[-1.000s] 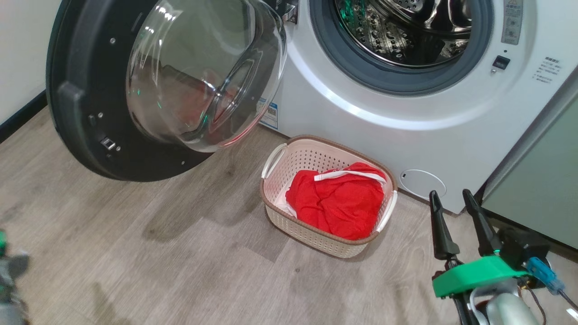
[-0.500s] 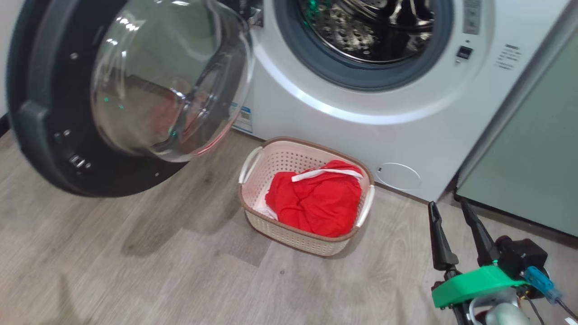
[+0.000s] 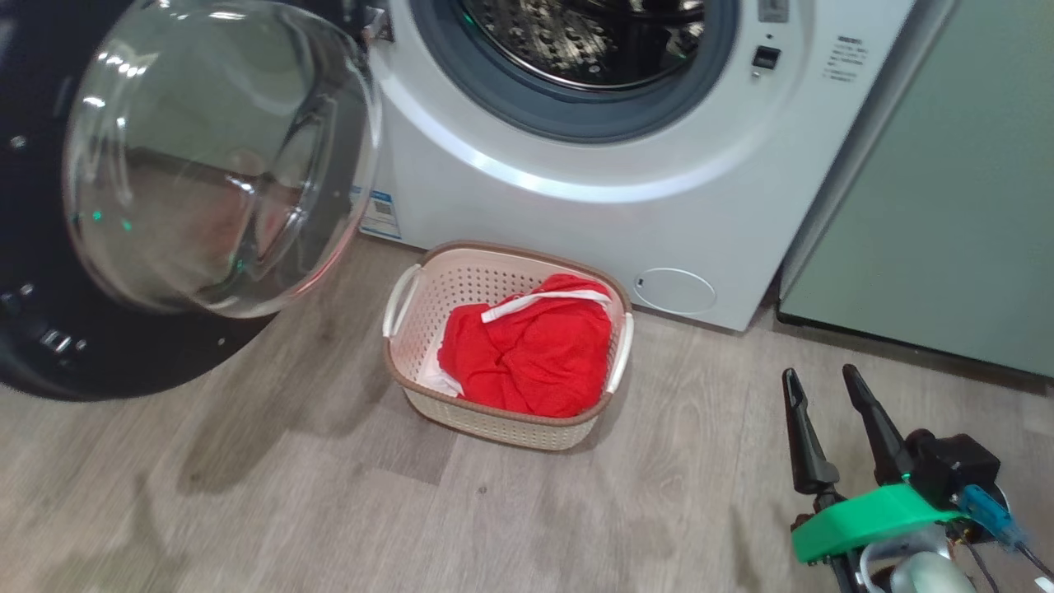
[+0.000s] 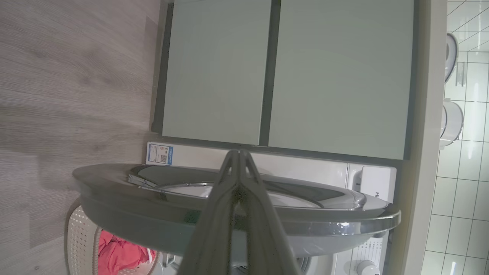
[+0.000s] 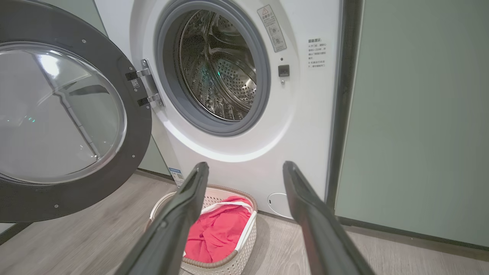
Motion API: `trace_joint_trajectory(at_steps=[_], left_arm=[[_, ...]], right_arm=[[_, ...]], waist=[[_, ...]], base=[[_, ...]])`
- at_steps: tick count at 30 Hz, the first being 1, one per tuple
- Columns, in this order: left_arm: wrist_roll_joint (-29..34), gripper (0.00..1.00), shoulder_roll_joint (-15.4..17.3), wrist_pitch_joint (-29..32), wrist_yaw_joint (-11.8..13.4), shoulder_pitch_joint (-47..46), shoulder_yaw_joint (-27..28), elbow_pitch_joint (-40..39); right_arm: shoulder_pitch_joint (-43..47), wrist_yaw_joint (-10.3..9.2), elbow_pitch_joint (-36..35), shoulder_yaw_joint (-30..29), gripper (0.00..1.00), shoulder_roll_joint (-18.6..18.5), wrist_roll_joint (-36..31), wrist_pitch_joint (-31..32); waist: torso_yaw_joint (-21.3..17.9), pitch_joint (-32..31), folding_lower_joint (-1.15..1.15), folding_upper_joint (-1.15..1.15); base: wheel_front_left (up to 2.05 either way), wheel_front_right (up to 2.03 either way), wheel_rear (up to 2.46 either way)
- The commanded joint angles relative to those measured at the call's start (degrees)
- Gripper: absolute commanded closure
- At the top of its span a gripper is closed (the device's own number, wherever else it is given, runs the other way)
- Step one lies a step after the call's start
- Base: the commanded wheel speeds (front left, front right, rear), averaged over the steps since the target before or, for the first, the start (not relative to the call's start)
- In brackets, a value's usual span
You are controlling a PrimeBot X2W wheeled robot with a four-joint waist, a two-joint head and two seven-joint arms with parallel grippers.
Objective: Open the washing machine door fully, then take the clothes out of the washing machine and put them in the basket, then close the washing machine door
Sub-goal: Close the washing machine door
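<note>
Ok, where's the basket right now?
In the head view the basket sits on the floor near the middle, just in front of the washing machine, to the right of its open door, with the red clothes inside.

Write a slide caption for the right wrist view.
The right gripper, jaws open, faces the washing machine: the washing machine door wide open, drum looking empty, the clothes in the basket.

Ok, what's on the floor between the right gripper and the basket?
Nothing. In the head view, the wood floor between the basket and the open right gripper is bare.
</note>
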Motion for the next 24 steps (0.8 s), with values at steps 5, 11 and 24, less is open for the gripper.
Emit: trace_joint_trajectory(at_steps=[5,11,24], left_arm=[[1.06,1.0,2.25,-0.08,-0.96,-2.48,-0.72,-2.09],[1.43,1.0,0.44,2.99,-1.9,-2.51,-2.44,-3.29],[1.56,1.0,-7.75,16.83,-4.65,0.66,-8.99,-10.95]], right_arm=[[-1.67,-0.04,-1.62,1.35,0.0,-1.27,-0.31,-0.36],[-1.64,-0.04,-1.54,0.97,0.0,-1.25,-0.32,-0.36],[-1.17,-0.04,-1.53,-0.14,0.0,-0.49,-0.39,-0.36]], waist=[[-1.32,0.64,0.0,0.0],[-1.39,0.5,0.0,0.0],[0.48,-0.91,0.0,0.0]], base=[[0.0,0.0,0.0],[0.0,0.0,0.0],[0.0,0.0,0.0]])
